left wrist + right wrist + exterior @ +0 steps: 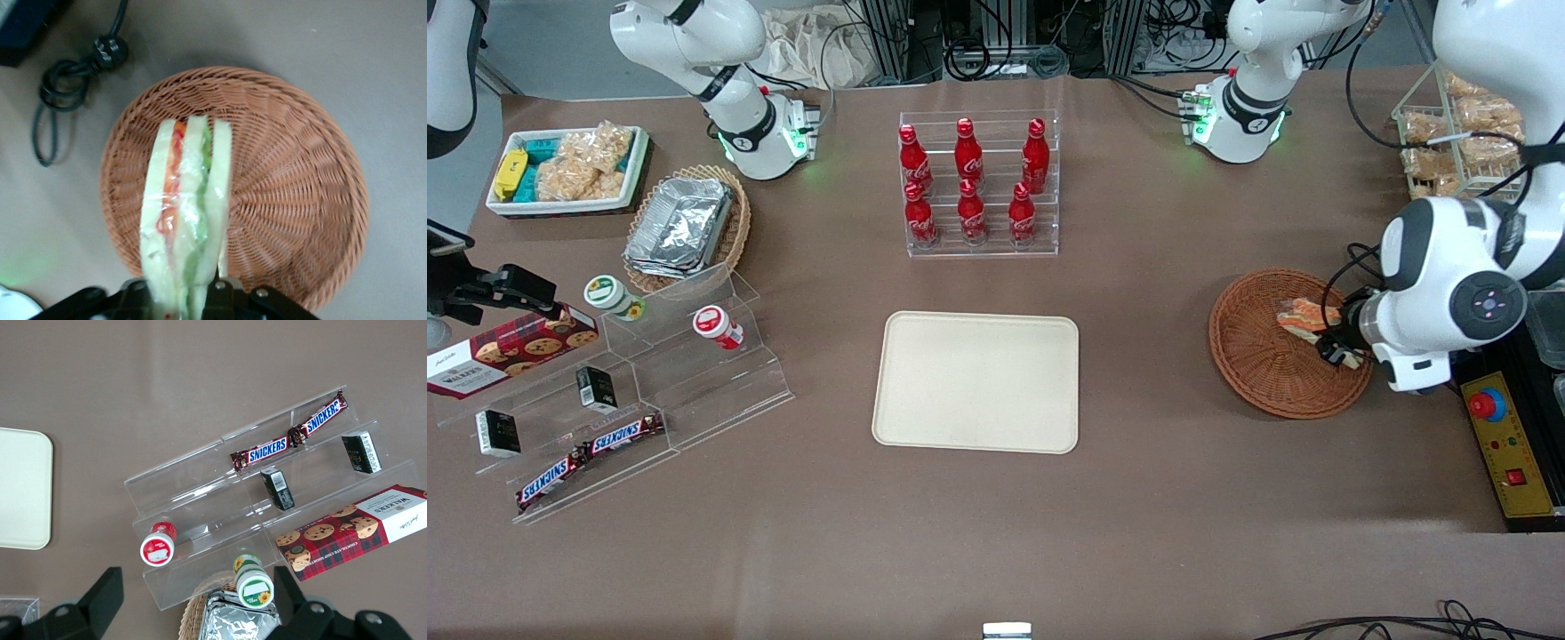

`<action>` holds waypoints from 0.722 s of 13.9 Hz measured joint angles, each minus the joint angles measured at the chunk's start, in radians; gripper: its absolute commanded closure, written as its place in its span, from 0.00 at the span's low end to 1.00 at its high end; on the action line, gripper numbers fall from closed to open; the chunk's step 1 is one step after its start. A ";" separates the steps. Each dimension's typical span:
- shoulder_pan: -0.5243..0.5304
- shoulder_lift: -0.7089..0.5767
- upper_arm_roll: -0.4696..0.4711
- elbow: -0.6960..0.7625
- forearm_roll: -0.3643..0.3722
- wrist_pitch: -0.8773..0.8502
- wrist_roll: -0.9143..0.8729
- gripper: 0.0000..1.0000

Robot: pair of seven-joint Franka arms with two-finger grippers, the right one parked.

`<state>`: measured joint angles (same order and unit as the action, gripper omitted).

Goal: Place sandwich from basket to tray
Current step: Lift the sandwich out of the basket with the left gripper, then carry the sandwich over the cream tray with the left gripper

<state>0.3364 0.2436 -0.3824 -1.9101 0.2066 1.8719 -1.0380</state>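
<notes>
My left gripper [1340,348] is shut on the sandwich [1305,315], a clear-wrapped wedge of pale bread with orange and green filling. It holds the sandwich over the round reddish-brown wicker basket [1267,369] at the working arm's end of the table. In the left wrist view the sandwich [187,200] stands out from between the gripper [183,300] fingers, with the basket [293,193] below it and nothing else in the basket. The cream-beige tray [975,382] lies bare at the table's middle, toward the parked arm from the basket; its edge also shows in the right wrist view [20,487].
A clear rack of red cola bottles [971,182] stands farther from the camera than the tray. A yellow control box with a red button [1498,444] sits beside the basket. A black cable [73,80] lies on the table near the basket. A stepped acrylic shelf [631,400] stands at the parked arm's end.
</notes>
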 measured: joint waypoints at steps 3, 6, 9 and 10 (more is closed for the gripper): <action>-0.002 -0.028 -0.052 0.105 -0.003 -0.102 0.161 1.00; -0.005 -0.029 -0.157 0.222 -0.004 -0.150 0.268 1.00; -0.008 -0.005 -0.278 0.307 -0.007 -0.153 0.355 1.00; -0.013 0.020 -0.322 0.328 -0.007 -0.153 0.367 1.00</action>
<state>0.3232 0.2631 -0.7046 -1.5822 0.1996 1.7186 -0.6713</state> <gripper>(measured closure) 0.806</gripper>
